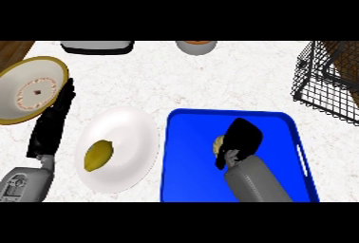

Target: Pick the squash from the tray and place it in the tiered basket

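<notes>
A blue tray (pixel 280 123) lies on the counter at the lower right. On it a pale yellow squash (pixel 219 143) shows only as a sliver, since my right hand (pixel 240 138) lies over it with fingers curled down around it. The black wire tiered basket (pixel 324 76) stands at the right edge, beyond the tray. My left hand (pixel 52 121) rests open at the left, fingers straight and pointing away, beside a gold-rimmed plate.
A white plate (pixel 129 137) with a yellow-green fruit (pixel 99 154) sits left of the tray. A gold-rimmed plate (pixel 32 88) lies at far left. A grey-white appliance (pixel 97 46) and a grey cup (pixel 195 46) stand at the back edge.
</notes>
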